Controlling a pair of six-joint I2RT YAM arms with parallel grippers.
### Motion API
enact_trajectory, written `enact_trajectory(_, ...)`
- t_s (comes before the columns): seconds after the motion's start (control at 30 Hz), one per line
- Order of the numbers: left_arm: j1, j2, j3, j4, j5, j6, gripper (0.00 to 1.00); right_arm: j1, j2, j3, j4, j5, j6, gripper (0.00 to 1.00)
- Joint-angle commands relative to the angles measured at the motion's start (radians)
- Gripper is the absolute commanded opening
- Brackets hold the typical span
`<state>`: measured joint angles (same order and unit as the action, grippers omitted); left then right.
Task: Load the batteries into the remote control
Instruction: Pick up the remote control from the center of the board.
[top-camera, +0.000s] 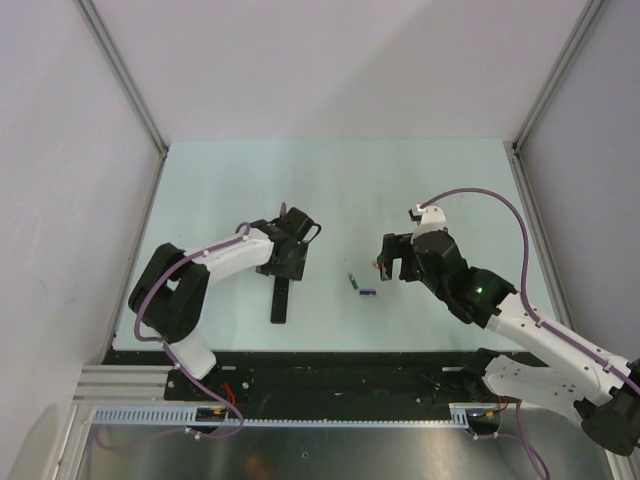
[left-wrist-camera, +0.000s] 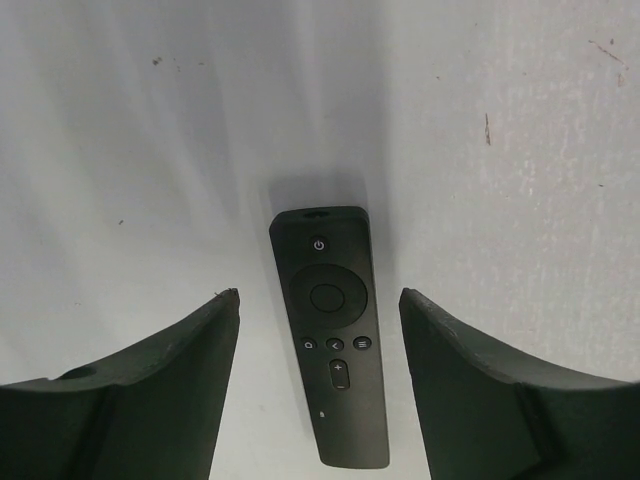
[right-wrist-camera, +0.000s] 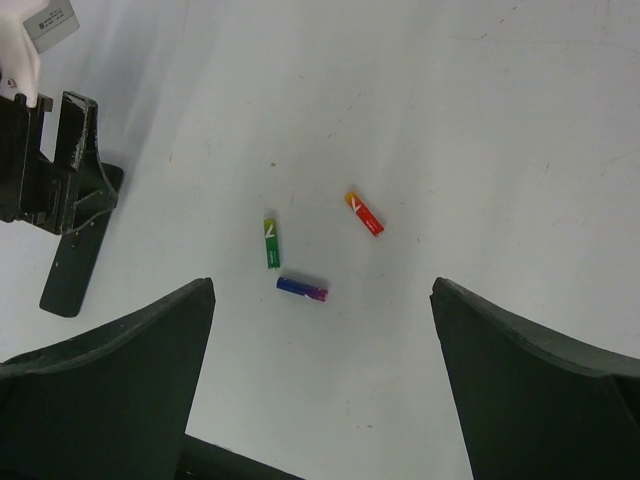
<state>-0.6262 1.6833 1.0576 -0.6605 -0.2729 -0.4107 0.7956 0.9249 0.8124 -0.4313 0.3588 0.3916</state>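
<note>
The remote control (left-wrist-camera: 332, 340) lies button side up on the pale table, a slim black bar. My left gripper (left-wrist-camera: 320, 292) hangs over it, open, one finger on each side with a gap to the remote. In the top view the remote control (top-camera: 281, 297) sticks out toward the near edge from under the left gripper (top-camera: 285, 255). To its right lie the batteries: a green one (right-wrist-camera: 271, 243), a red one (right-wrist-camera: 364, 213) and a blue-purple one (right-wrist-camera: 302, 289), all loose on the table. My right gripper (right-wrist-camera: 321, 283) hovers above them, open and empty.
The right wrist view shows the left gripper (right-wrist-camera: 50, 160) and the remote's end (right-wrist-camera: 70, 265) at its left edge. White walls with metal posts (top-camera: 140, 100) enclose the table on three sides. A black rail (top-camera: 330, 375) runs along the near edge.
</note>
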Motion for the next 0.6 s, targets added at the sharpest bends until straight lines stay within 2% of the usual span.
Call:
enact_trajectory(0.0,-0.001,0.006,0.001,0.031,0.024,-0.049,0.70,0.005,0.005,0.016,0.005,0.020,0.001,0.95)
enact_trajectory(0.3,0.002,-0.007,-0.079,0.094,0.035,-0.092,0.61,0.007,0.009,0.016,0.005,0.017,0.006,0.95)
enact_trajectory(0.57,0.008,0.018,-0.097,0.096,0.043,-0.097,0.60,0.007,0.009,0.016,0.003,0.014,0.004,0.95)
